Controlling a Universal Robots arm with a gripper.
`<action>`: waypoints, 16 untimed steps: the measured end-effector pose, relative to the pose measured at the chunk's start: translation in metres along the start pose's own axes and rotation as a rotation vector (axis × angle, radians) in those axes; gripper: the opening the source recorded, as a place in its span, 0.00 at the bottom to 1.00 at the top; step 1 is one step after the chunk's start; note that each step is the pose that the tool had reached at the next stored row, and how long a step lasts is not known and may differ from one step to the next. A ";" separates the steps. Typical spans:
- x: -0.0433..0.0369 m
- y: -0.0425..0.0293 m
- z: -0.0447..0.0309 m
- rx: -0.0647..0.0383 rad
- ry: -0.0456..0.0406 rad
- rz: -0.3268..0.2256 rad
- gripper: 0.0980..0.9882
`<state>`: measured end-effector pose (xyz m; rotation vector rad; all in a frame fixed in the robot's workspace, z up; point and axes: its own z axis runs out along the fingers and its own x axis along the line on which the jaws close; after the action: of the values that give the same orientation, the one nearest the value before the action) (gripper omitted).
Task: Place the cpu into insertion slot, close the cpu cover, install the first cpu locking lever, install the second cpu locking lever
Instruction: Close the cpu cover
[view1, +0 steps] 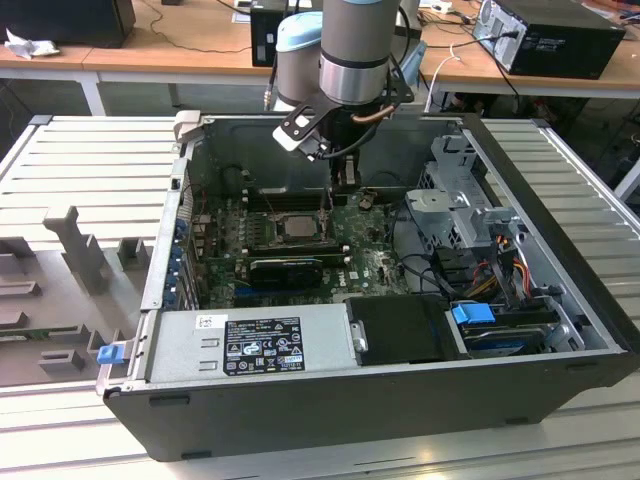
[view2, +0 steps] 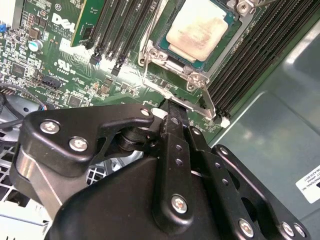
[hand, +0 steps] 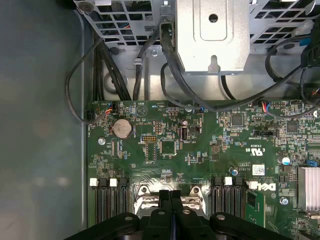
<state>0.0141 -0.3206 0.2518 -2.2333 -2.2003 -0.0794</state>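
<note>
- The small flat square cpu with its beige-silver metal face sat in the square black insertion slot on the green motherboard.
- The thin silver metal cpu cover stood raised at the side of the socket, not yet closed over the chip.
- The raised cover reached from the edge of the socket towards the pincer tip.
- The black pincer hung from the arm inside the open black computer case, just beside the socket on the far side from the silver power supply box.
- In both wrist views its two fingers were pressed together, and nothing showed between them.
- The pincer's tip stood close to the free edge of the raised cover. Whether it touched the cover could not be made out.
- In the first wrist view the closed tip lay over the edge of the socket's silver frame, between two banks of long black memory slots.
- A round silver coin battery sat on the board, and past the board's edge stood a silver metal drive cage.
- The case rested on a ridged grey metal desk.
</note>
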 end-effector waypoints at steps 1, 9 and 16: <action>0.0000 -0.0005 0.0000 0.000 0.0000 0.000 0.01; -0.0002 -0.0096 0.0058 0.000 0.0000 0.000 0.01; -0.0005 -0.0274 0.0173 0.000 -0.0001 0.000 0.01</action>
<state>-0.0127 -0.3200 0.2336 -2.2333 -2.2004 -0.0791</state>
